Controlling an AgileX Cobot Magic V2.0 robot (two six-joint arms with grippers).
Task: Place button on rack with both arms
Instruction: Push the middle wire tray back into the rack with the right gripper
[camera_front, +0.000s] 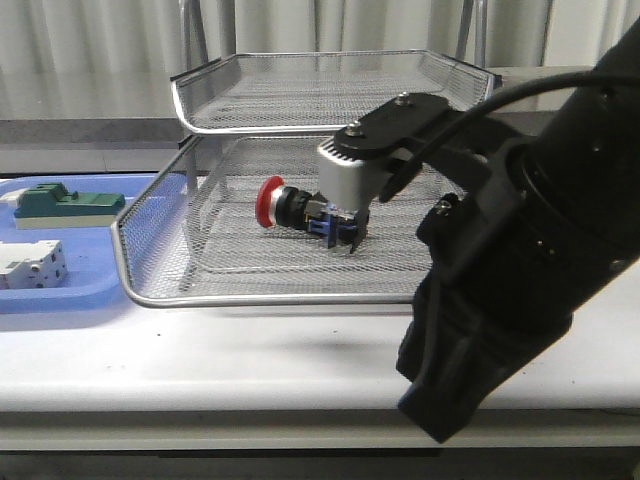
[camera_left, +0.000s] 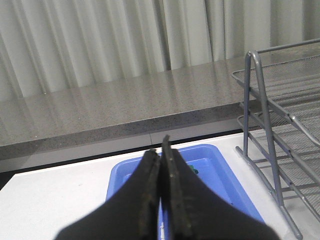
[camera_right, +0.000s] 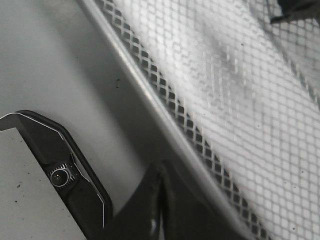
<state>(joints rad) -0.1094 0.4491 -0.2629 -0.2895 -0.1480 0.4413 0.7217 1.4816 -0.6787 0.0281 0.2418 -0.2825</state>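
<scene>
Black right gripper (camera_front: 348, 238) sits tips-down in front of the rack. Its fingers look nearly together in the wrist view, and it does not hold the button. Button lies on its side in the lower tier of the rack (camera_front: 150, 290), red head leftward. Left gripper (camera_left: 163, 150) is closed and empty above the blue tray (camera_left: 220, 175).

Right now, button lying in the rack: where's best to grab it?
Likely its black barrel, from above, closing across it: the button lies on its side on the rack's lower tier, red head leftward, with the right tool in front of the rack.
</scene>
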